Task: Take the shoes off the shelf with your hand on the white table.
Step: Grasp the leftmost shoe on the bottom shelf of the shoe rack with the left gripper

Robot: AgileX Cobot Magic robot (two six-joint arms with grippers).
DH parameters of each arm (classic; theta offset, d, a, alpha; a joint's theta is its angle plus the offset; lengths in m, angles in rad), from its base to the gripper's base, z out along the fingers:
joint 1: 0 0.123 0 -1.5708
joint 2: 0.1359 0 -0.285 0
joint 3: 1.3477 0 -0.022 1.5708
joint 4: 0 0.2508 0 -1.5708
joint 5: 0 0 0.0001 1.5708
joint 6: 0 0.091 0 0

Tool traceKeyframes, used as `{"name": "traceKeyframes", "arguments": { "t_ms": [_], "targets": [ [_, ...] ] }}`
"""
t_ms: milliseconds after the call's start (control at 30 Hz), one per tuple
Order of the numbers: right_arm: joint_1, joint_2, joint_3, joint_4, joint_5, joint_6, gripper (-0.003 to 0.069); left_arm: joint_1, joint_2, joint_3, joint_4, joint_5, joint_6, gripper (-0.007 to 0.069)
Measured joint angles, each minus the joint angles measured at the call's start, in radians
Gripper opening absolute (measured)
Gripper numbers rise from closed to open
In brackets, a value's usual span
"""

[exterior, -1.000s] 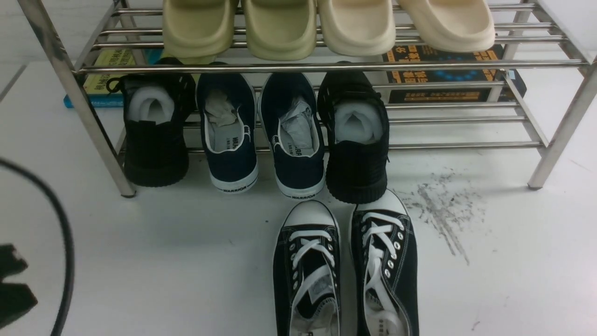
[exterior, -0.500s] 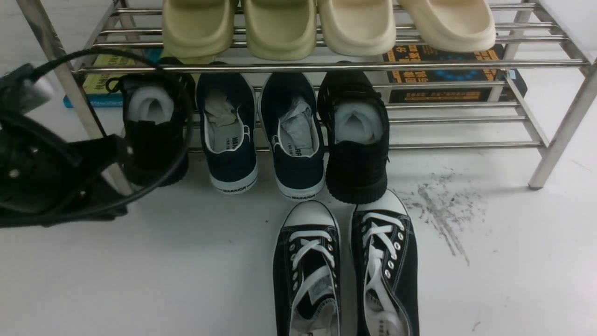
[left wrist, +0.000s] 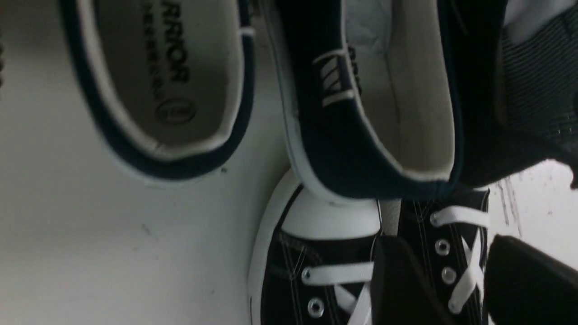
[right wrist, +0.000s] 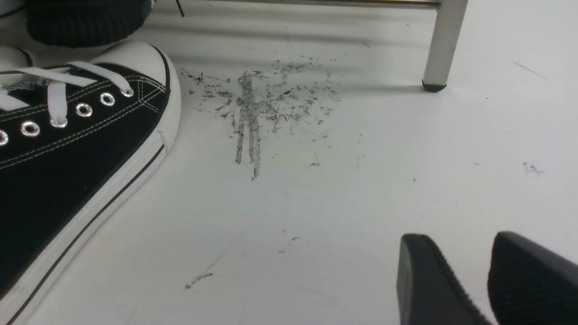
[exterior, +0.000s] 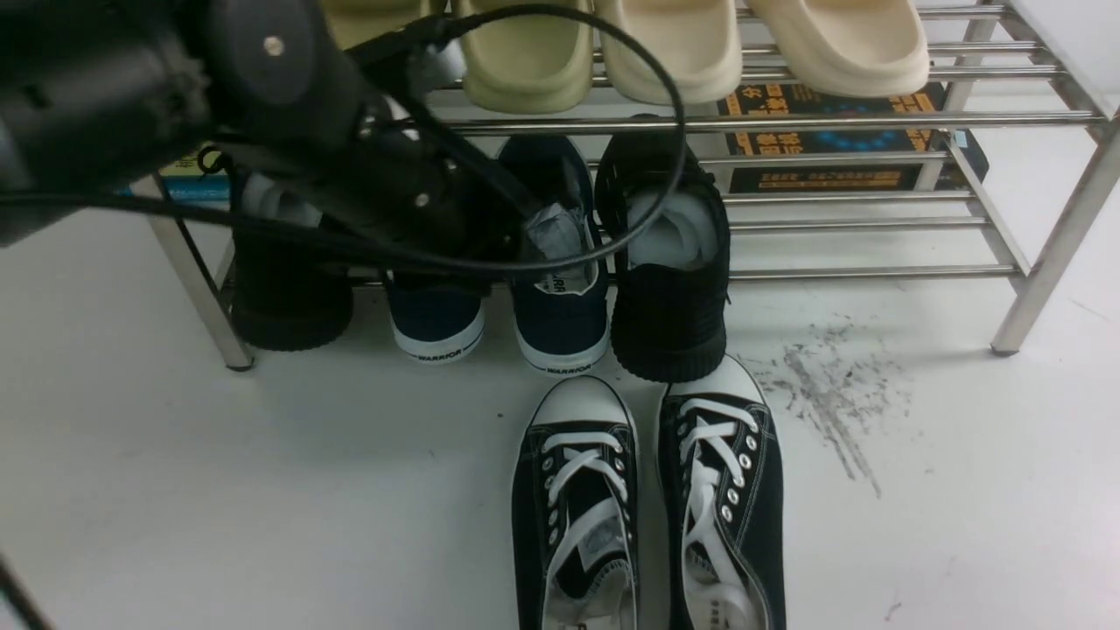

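The navy-blue shoes stand side by side on the steel shelf's (exterior: 875, 121) lower tier, heels toward me: the left one (exterior: 436, 328) and the right one (exterior: 560, 325), soles marked WARRIOR. My left arm (exterior: 262, 79) reaches in from the upper left, and its gripper (exterior: 477, 223) hangs over the shoes' openings, hiding most of the left one. In the left wrist view both shoes show close up (left wrist: 135, 149) (left wrist: 343, 162). The left gripper (left wrist: 456, 257) is open and empty there. My right gripper (right wrist: 460, 253) is open and empty, low over the white table (right wrist: 316, 216).
Black knit sneakers (exterior: 293, 297) (exterior: 669, 306) flank the navy pair. Black lace-up sneakers (exterior: 577, 507) (exterior: 722, 499) stand on the table in front. Beige slippers (exterior: 674, 52) fill the upper tier. Books (exterior: 831, 131) lie behind. Scuff marks (exterior: 822, 385) and a shelf leg (right wrist: 442, 45) are at the right.
My left arm has swung from the lower left edge up and rightward, and now covers the left navy shoe's opening. The shoes have not moved.
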Motion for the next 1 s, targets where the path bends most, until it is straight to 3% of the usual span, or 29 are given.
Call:
{"name": "traceKeyframes", "arguments": {
  "t_ms": [167, 633, 1000],
  "targets": [
    [0.0, 0.0, 0.0, 0.0, 0.0, 0.0, 0.0237, -0.01, 0.119, -0.09, 0.075, -0.04, -0.01, 0.0391],
    [0.0, 0.0, 0.0, -0.001, 0.0, 0.0, 0.0237, -0.01, 0.23, -0.107, 0.293, -0.109, -0.155, 0.0393],
    [0.0, 0.0, 0.0, 0.0, 0.0, 0.0, 0.0237, -0.01, 0.289, -0.107, 0.307, -0.192, -0.16, 0.0393]
  ]
}}
